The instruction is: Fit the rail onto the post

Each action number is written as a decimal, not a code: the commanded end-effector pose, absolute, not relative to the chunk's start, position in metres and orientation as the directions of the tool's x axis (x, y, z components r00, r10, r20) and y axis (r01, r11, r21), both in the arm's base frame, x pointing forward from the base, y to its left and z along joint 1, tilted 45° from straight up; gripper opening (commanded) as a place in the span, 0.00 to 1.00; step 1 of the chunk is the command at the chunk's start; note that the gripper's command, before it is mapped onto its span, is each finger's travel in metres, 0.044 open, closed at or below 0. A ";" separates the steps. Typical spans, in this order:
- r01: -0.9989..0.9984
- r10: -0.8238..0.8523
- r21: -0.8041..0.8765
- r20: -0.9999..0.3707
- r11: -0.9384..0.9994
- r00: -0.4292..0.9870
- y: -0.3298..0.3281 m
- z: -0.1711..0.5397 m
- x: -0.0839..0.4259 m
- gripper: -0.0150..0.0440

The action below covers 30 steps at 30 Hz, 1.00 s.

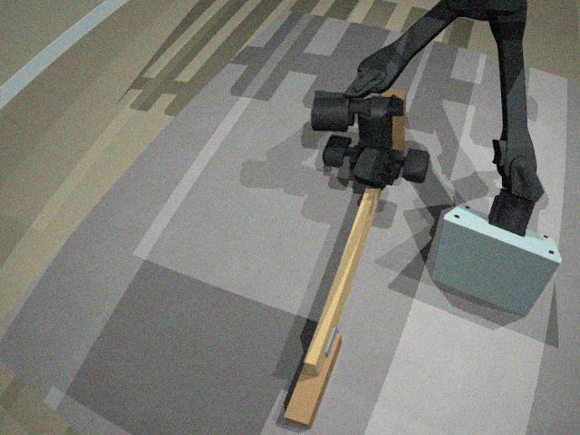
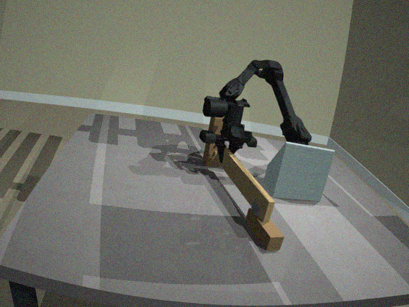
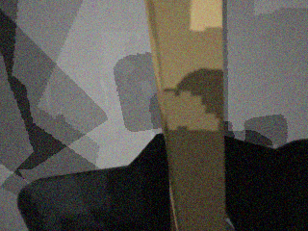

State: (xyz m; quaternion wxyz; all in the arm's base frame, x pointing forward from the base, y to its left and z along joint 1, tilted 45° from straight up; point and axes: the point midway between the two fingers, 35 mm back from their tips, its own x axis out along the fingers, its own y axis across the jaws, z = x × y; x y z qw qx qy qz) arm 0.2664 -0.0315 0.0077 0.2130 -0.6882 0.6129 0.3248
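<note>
- Pale blue and flat-sided, a wedge-like block (image 1: 494,266) (image 2: 302,173) stands on the table (image 1: 210,290) (image 2: 148,247) beneath the foot of the black arm (image 1: 513,93) (image 2: 284,99), well apart from the rail.
- The arm arches over to the post, and its gripper (image 1: 372,187) (image 2: 226,153) (image 3: 178,138) crowds the space there, covering the joint from above. Its fingers are closed on the rail near the post end, one along each side.
- The bed rail (image 1: 346,275) (image 2: 247,183) (image 3: 192,48) runs from the gripper to the low footboard block (image 1: 309,398) (image 2: 272,236), its far end over that block. Whether the pegs sit in the holes, or the end touches the post, I cannot tell.
- The top view shows a thin blue-grey bracket edge (image 1: 332,343) beside the rail, and dark dots at the pale block's upper corners.
- The exterior view shows the post (image 1: 398,126) (image 2: 216,123) upright behind the gripper, with small pale marks low on it.
- The wrist view shows the rail's broad, tan surface between black finger shapes, blotched with shadow.
- Rail: straight, narrow, yellowish wood. Post and footboard block: squared, more orange-brown wood. The tabletop is grey, crossed by hard-edged shadows and lighter bands.
</note>
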 end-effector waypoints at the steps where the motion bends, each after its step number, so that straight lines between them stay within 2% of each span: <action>1: -0.982 -0.703 0.103 -0.710 -0.161 0.041 -0.032 0.010 0.267 0.25; 30: -0.982 -0.704 0.103 -0.709 -0.161 0.041 -0.039 0.016 0.269 0.25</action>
